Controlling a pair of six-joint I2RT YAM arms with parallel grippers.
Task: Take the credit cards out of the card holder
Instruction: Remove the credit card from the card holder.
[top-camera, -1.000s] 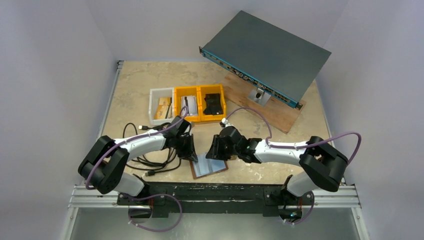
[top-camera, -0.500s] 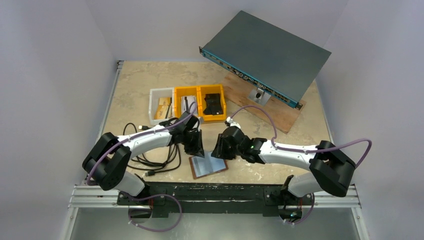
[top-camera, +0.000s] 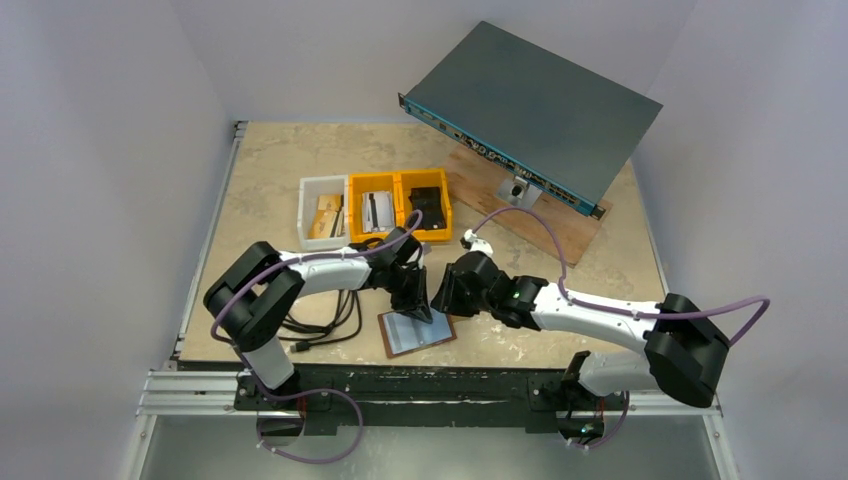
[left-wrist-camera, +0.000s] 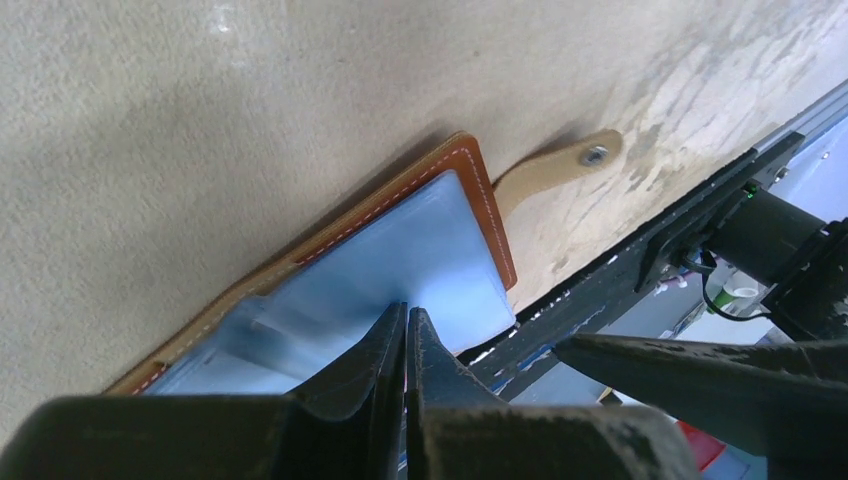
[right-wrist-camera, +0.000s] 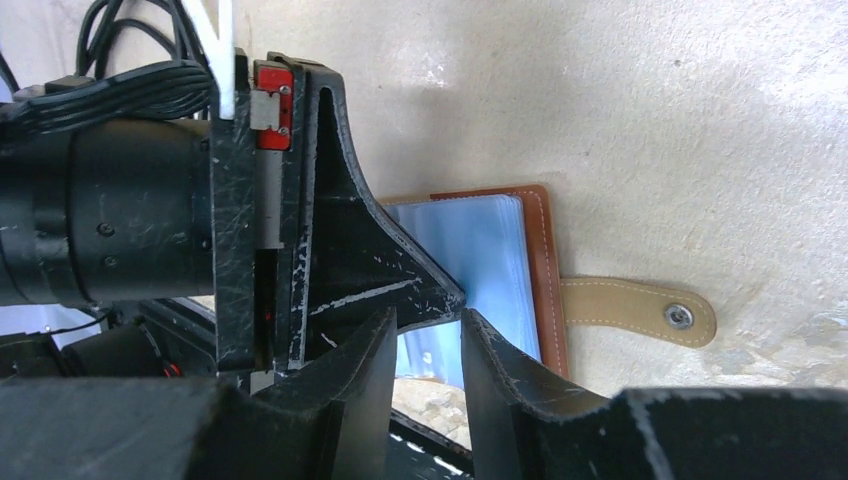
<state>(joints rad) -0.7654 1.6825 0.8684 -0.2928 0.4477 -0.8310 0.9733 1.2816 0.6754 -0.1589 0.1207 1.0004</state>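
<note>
The card holder (top-camera: 415, 335) lies open on the bench (top-camera: 270, 160), lower centre of frame. The left tool (left-wrist-camera: 406, 312), closed tight, points at its blue pockets; the right tool (right-wrist-camera: 428, 320), narrowly parted, holds nothing.

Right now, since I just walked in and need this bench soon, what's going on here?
A brown leather card holder lies open near the table's front edge. The left gripper, jaws shut, points at its shiny blue pockets. The right gripper hovers alongside, jaws apart, holding nothing. No card is in either grip.
</note>
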